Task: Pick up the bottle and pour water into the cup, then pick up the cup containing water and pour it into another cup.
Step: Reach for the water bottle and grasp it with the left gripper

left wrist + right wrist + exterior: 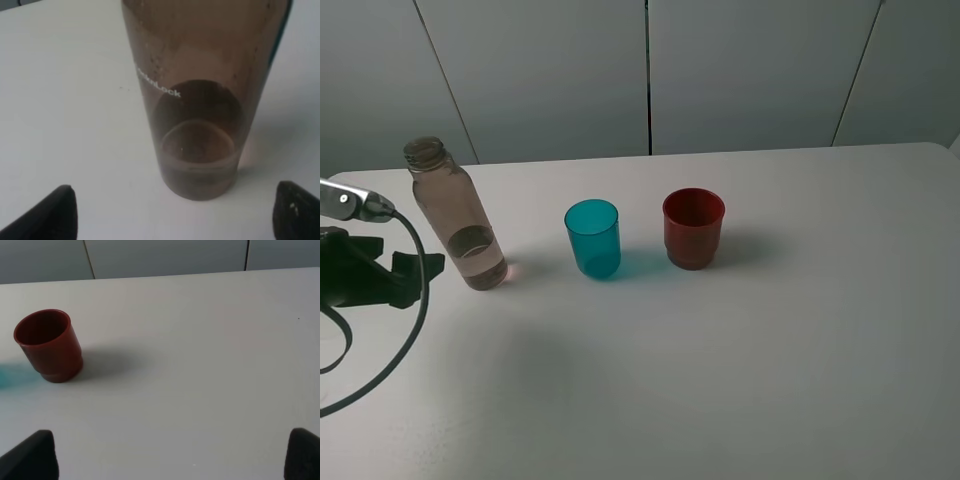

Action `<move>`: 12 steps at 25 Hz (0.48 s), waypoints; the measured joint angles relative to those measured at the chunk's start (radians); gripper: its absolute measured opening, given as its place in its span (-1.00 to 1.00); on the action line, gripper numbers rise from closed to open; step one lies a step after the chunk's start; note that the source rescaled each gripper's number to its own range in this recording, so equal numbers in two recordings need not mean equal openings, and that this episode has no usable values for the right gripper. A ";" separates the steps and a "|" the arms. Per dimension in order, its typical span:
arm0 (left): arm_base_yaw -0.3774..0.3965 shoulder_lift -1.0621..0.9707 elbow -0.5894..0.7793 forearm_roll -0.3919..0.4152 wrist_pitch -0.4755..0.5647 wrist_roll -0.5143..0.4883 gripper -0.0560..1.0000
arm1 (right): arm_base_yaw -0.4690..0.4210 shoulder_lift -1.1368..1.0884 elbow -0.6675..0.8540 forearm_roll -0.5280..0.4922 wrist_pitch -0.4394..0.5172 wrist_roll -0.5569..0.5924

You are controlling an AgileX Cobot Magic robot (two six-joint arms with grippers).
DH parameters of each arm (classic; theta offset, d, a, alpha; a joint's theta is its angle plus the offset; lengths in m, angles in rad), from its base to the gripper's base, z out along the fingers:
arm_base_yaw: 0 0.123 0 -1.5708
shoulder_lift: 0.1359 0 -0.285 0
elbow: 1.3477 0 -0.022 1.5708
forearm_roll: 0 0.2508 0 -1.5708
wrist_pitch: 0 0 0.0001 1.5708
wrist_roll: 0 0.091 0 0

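Right now the left jaws are spread wide with nothing gripped: their dark fingertips (pixel 52 217) sit at the two lower corners of the left wrist view, with bare white counter (pixel 770 380) between them. The bottle (pixel 200 100) stands upright just ahead of that gap, and neither fingertip touches it. It is clear plastic with a brownish tint. A darker band low in the base looks like a shallow layer of liquid, though I cannot be sure. White print runs across its side. I can read "Lock" at the end, but the letters before it are too blurred to make out.

From the high camera the bottle (pixel 455 215) is at the left of the counter, beside the black left arm (pixel 360 270) and its looping cable (pixel 380 370). Its narrow threaded neck is uncapped, and it is taller than both cups. The teal-blue tumbler (pixel 592 240) is to its right, slim, smooth and upright. The dark red cup (pixel 693 230) is just beyond that, wider, with a stepped base, and stands apart from the tumbler.

The right jaws are also wide apart and hold nothing. The red cup (pixel 47 345) is well ahead of them. Grey wall panels (pixel 750 70) close off the back.
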 joint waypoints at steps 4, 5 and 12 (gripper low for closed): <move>0.000 0.001 0.000 -0.008 -0.053 0.044 0.99 | 0.000 0.000 0.000 0.000 0.000 0.000; 0.000 0.001 0.000 -0.016 -0.069 0.045 0.99 | 0.000 0.000 0.000 0.000 0.000 0.000; 0.000 0.001 0.000 -0.036 -0.098 0.093 0.99 | 0.000 0.000 0.000 0.000 0.000 0.000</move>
